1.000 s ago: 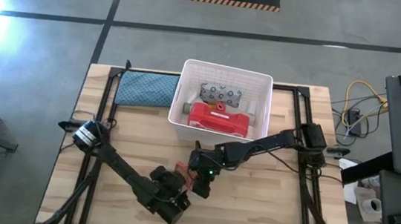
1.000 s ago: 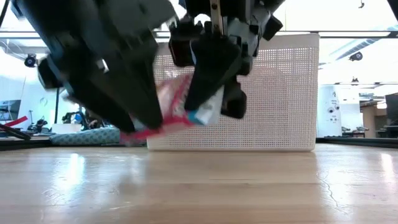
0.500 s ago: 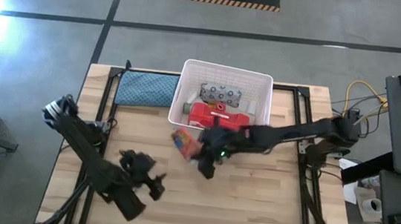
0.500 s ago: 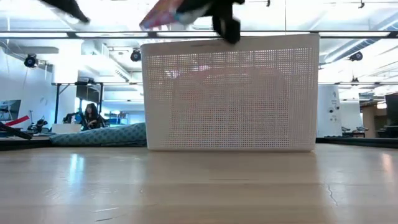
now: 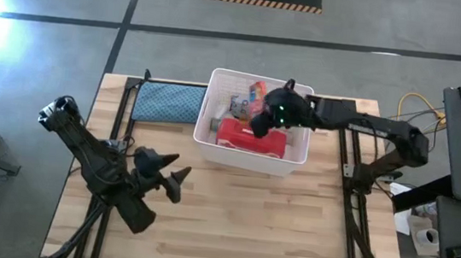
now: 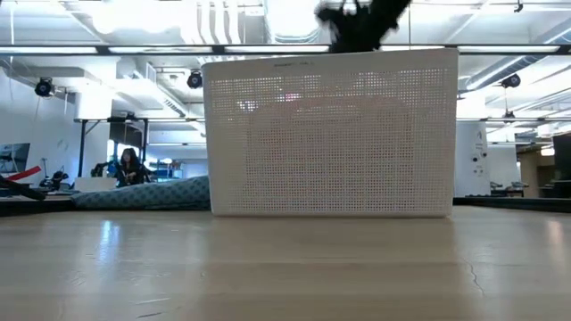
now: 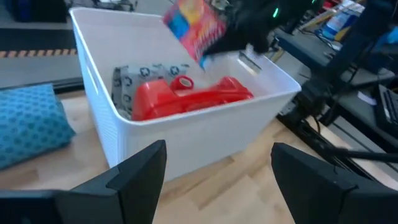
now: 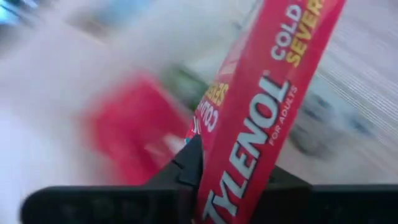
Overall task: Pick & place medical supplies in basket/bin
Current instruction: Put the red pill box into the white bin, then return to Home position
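Note:
My right gripper (image 5: 269, 109) hangs over the white slotted bin (image 5: 244, 159), shut on the orange-red box (image 5: 257, 91), which also shows in the left wrist view as the box (image 7: 194, 25) above the bin (image 7: 186, 146). Inside lie a red case (image 7: 186, 102) and a grey-white soft pack (image 7: 134, 78) on the bin floor, with a small roll (image 7: 182, 82) on the case. My left gripper (image 5: 170, 177) is open above the table's left half, short of the bin and touching nothing. In the low view only the bin's near wall (image 6: 330, 134) and a dark part of the right gripper above it show. My right gripper pinches the orange-red box between its two fingers at one end (image 8: 211, 168); the rest of the box reaches out past the fingertips. The fingers come from the table's right side, slanting down. The box is lifted clear and tilted above the inside of the bin.
A blue-grey folded cloth (image 5: 167, 103) lies on the table against the bin's left side. Black frame rails run along the table's left and right edges. Bare wood lies on the near side of the bin.
My right gripper has carried the orange-red box up from just above the table's near middle, toward the far edge, to above the bin. My left gripper, which was at the box beside it, has drawn back toward the table's left edge.

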